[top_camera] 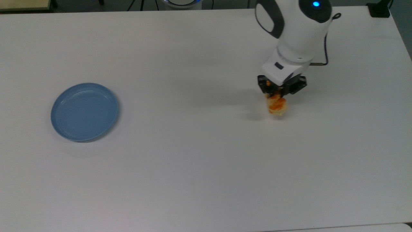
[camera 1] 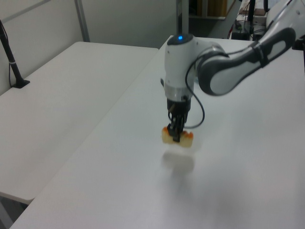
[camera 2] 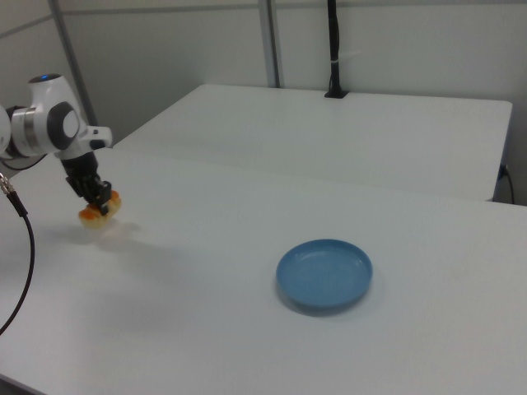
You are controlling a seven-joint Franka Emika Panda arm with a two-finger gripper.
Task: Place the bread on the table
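The bread, a small tan bun with orange patches, hangs just above the white table, its shadow close beneath it. My gripper points straight down and is shut on the bread's middle. This is on the top view's right side, far from the blue plate.
The blue plate lies bare at the top view's left. A second white table adjoins this one. A black post stands on that second table. A dark cable loops off the arm's wrist.
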